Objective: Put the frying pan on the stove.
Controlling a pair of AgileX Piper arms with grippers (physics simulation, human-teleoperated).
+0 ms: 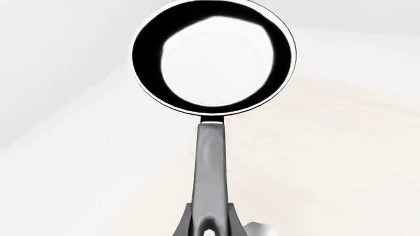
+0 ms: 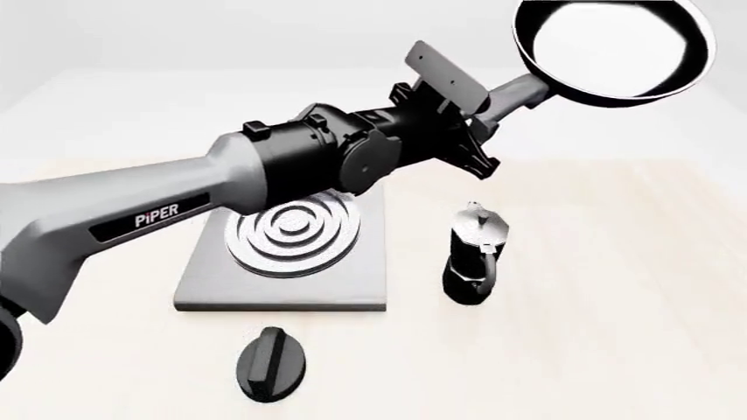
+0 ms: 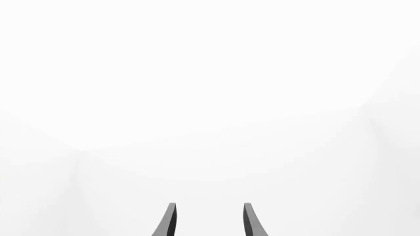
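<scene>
We counted one frying pan, round and black with a single long grey handle. There was one stove, a square grey slab carrying one ringed burner. One moka pot stood on the table, and one small black oval knob lay there too. We saw one arm in the front view, and two fingertips in the right wrist view.
</scene>
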